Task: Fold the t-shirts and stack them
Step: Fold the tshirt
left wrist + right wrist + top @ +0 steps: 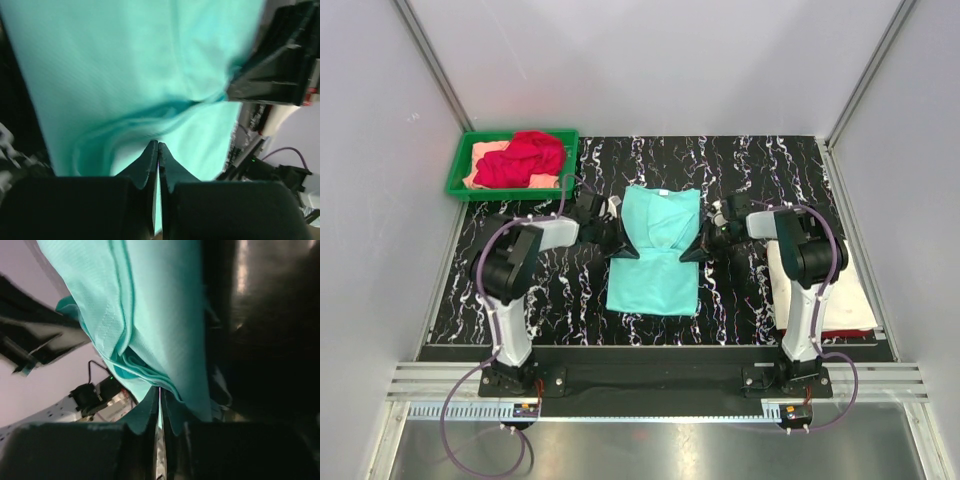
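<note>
A mint-teal t-shirt point(655, 262) lies in the middle of the black marbled table, collar at the far end, its upper half creased and pulled in at the waist. My left gripper point(618, 238) pinches its left edge and my right gripper point(698, 248) its right edge. In the left wrist view the left gripper point(158, 146) is shut, with teal cloth point(130, 75) puckering into the tips. The right wrist view shows the right gripper point(160, 390) shut on a bunch of folded teal layers point(150, 315). A red t-shirt point(523, 157) lies crumpled over a peach one point(480, 158).
The green plastic tray point(458, 185) holding the red and peach shirts stands at the back left. A folded cream-white shirt point(825, 285) lies on a red one point(845, 331) at the right edge, partly under the right arm. Grey walls enclose the table.
</note>
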